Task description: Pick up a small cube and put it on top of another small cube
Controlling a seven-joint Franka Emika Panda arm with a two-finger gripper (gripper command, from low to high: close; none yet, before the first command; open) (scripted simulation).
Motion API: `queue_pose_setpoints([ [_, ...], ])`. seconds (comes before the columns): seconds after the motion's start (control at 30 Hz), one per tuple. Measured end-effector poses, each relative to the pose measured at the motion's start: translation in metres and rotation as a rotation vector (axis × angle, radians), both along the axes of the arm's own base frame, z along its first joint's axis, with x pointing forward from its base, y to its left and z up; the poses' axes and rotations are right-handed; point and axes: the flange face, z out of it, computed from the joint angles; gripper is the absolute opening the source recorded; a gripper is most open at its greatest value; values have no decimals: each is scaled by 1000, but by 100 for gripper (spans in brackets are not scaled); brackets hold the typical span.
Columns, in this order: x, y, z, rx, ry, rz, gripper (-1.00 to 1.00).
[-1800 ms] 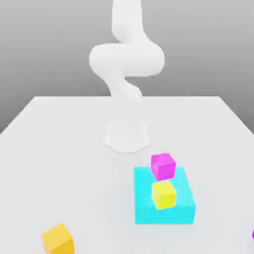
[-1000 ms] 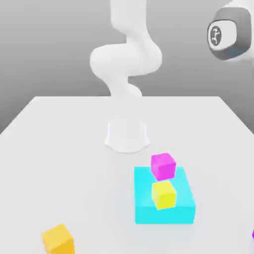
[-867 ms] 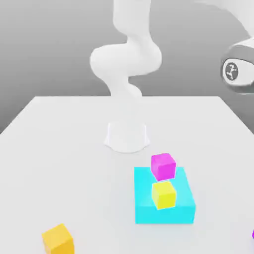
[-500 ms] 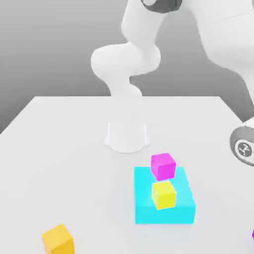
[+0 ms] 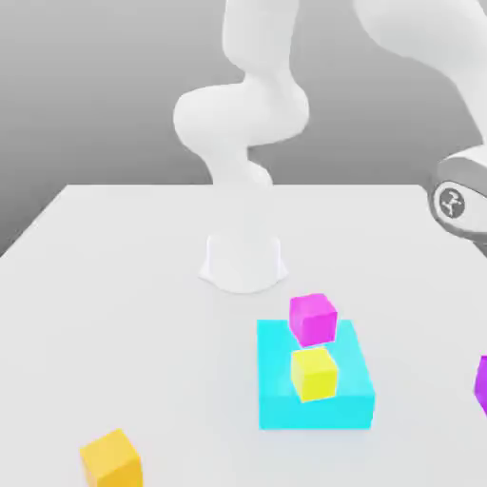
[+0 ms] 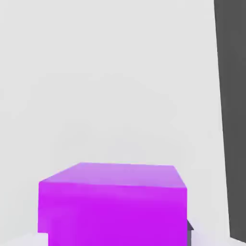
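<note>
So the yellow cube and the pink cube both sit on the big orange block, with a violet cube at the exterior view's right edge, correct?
Not quite. The block under the yellow cube and the pink cube is cyan, as the exterior view shows; the orange one is a separate small cube nearer the camera. The violet cube is at the right edge.

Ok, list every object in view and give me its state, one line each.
violet cube: close under the hand camera, shut in the gripper, at the exterior view's right edge.
magenta cube: upright, at the cyan block's far edge.
yellow cube: resting on top of the cyan block.
cyan block: flat on the table, carrying the yellow cube.
orange cube: alone on the table, untouched.
</note>
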Motion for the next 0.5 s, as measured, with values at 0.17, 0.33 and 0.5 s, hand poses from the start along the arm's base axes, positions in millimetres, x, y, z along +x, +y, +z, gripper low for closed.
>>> queue_pose_setpoints([
  [0.17, -25, -44, 33, 10, 11, -130, -100],
  [0.33, -59, -84, 56, 11, 15, -248, -100],
  [0.5, -96, -122, 70, 4, 12, -368, -100],
])
